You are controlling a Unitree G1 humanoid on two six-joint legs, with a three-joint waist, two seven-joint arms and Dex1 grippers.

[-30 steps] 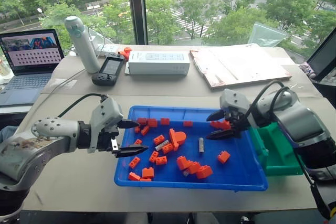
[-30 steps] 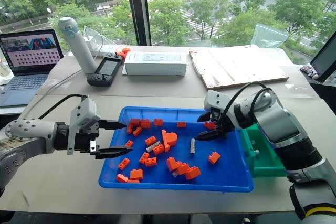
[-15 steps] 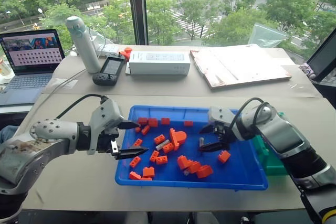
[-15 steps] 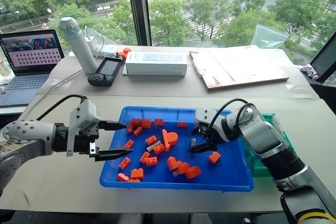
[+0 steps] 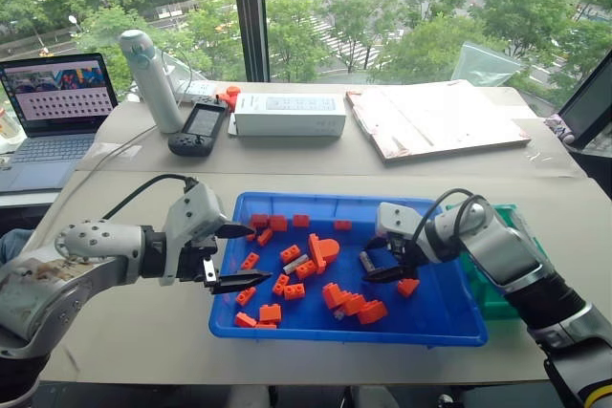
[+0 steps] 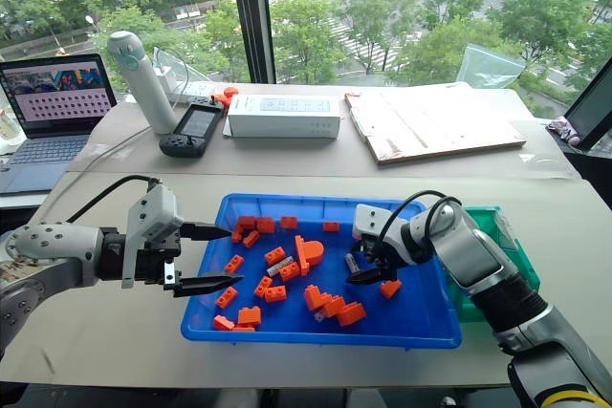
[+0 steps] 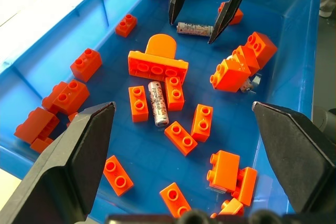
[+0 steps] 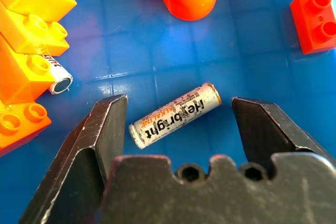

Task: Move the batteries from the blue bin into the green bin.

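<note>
Silver battery (image 8: pixel 175 115) reads "Meybright", "ALKALINE".

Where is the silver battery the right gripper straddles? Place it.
The silver cylindrical battery lies flat on the blue plastic bin floor, between the right gripper's open fingers, right of centre.

We see orange bricks (image 5: pixel 288 254), a laptop (image 5: pixel 50 112), a white bottle (image 5: pixel 151 80), a white box (image 5: pixel 289 115) and a board (image 5: pixel 435 118) on the desk (image 5: pixel 134 322).
</note>
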